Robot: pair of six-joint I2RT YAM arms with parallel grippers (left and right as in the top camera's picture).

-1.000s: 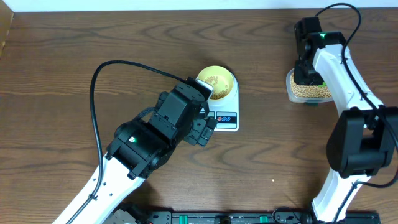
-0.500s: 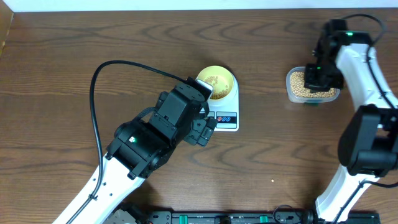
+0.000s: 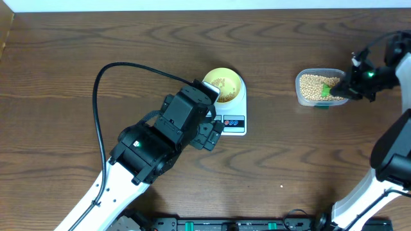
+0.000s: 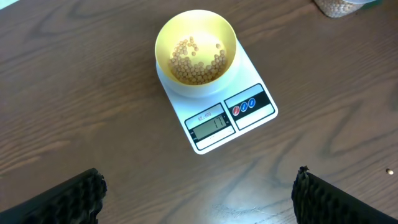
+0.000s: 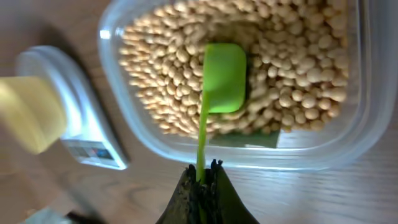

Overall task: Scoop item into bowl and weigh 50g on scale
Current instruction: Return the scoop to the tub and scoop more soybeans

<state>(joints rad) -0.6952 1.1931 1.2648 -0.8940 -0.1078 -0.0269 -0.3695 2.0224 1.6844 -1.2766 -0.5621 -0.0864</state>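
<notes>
The pale yellow-green bowl (image 3: 224, 84) sits on the white scale (image 3: 233, 119) and holds some tan beans (image 4: 198, 60). The scale display (image 4: 210, 122) is lit. My left gripper (image 4: 199, 199) is open and empty, hovering in front of the scale. My right gripper (image 5: 203, 177) is shut on the handle of a green scoop (image 5: 222, 78), whose head rests in the beans (image 5: 292, 68) of the clear plastic tub (image 3: 304, 98). In the overhead view the right gripper (image 3: 347, 86) is at the tub's right end, and the scoop (image 3: 329, 90) shows.
The left arm (image 3: 154, 141) covers the table left of the scale. The right arm (image 3: 392, 147) runs along the right edge. A rail (image 3: 231, 224) lies at the front edge. The scale also shows blurred at left in the right wrist view (image 5: 68, 118).
My right arm has swung from over the tub to its right side, uncovering the beans. The scoop now lies in the tub. The left arm has not moved.
</notes>
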